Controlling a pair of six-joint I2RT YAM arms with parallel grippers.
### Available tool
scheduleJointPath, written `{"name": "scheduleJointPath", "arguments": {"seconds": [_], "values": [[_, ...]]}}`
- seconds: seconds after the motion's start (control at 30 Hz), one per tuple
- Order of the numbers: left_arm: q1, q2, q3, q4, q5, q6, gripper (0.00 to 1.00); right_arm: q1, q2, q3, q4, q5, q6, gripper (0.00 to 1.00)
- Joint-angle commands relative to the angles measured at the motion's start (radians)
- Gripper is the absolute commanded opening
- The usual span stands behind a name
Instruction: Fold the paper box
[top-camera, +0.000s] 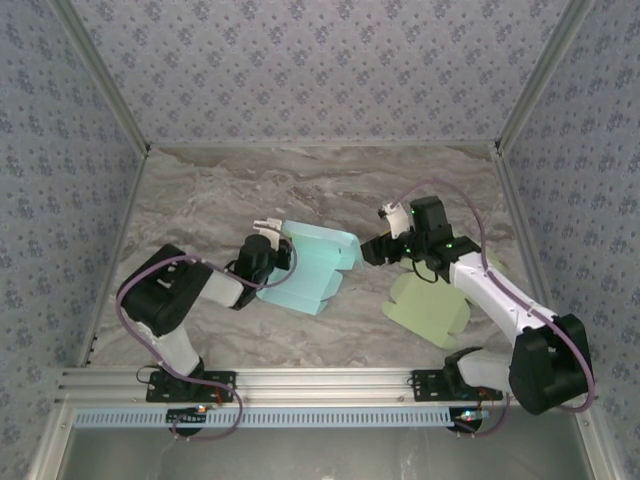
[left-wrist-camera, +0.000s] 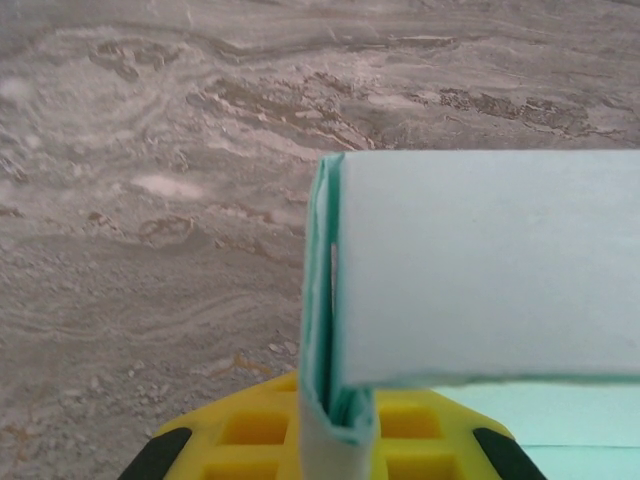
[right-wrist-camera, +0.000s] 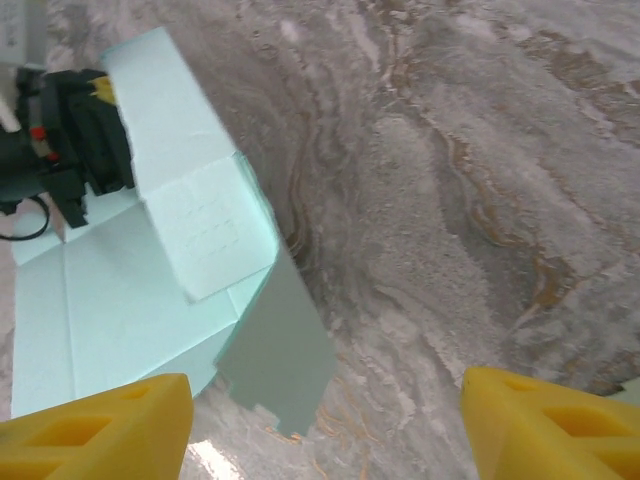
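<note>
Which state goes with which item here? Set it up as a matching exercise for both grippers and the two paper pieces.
Items:
1. left gripper
2. right gripper
3. teal box
4. pale green sheet

States:
A. lying flat, not folded
B. open, holding nothing
C. shut on a paper wall
D. partly folded, one wall raised

Pairs: 1-C, 2-B, 3-D, 4-A
</note>
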Motion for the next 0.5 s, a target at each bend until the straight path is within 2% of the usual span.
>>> {"name": "scheduleJointPath", "arguments": {"seconds": [0.0,0.13,0.27,0.47], "values": [[0.050,-0.069,0.062,-0.148,0.129,-0.135,0.00,0.001,-0.040,-0.045,0.062,-0.077,-0.082,0.73],[0.113,-0.105,0.083,-0.201,0.278,-0.254,0.00,0.006,-0.143,-0.148,0.132,-0.105,-0.218,0.76],[0.159,-0.110,0.108,-0.239,0.413,-0.342,0.00,0.036,-0.250,-0.302,0.356,-0.016,-0.263,0.81],[0.158,-0.108,0.125,-0.232,0.523,-0.382,0.00,0.053,-0.202,-0.312,0.552,0.024,-0.226,0.83]]}}
